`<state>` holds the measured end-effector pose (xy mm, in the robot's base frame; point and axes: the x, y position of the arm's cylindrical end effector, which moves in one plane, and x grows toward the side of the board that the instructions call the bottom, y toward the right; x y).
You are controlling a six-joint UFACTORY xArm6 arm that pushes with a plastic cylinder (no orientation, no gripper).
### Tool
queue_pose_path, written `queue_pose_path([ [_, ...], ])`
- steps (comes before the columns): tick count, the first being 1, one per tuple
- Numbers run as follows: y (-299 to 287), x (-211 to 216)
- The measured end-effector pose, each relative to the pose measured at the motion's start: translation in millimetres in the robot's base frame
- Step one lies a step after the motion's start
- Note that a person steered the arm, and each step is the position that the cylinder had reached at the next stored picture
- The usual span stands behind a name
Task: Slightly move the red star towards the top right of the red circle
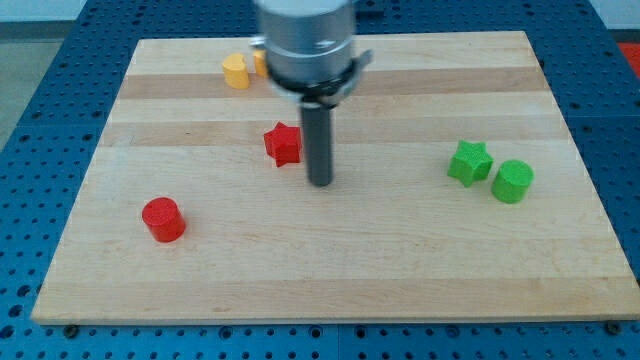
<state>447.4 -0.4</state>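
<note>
The red star (283, 144) lies on the wooden board (330, 250), a little left of centre. The red circle (162, 219) sits at the lower left, well apart from the star. My tip (319, 183) is on the board just to the right of and slightly below the red star, very close to it. I cannot tell whether it touches the star.
A green star (468, 162) and a green circle (512, 181) sit together at the right. A yellow block (235, 71) lies near the top edge, with a second yellow or orange block (259, 62) partly hidden behind the arm.
</note>
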Motion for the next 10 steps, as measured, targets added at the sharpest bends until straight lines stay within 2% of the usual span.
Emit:
queue_pose_path([
  [1,-37,-30],
  [2,-94,-25],
  [3,-54,-55],
  [4,-101,-64],
  [6,-176,-26],
  [7,-170,-34],
  [8,-128,-59],
  [9,-136,-82],
  [10,-188,-90],
])
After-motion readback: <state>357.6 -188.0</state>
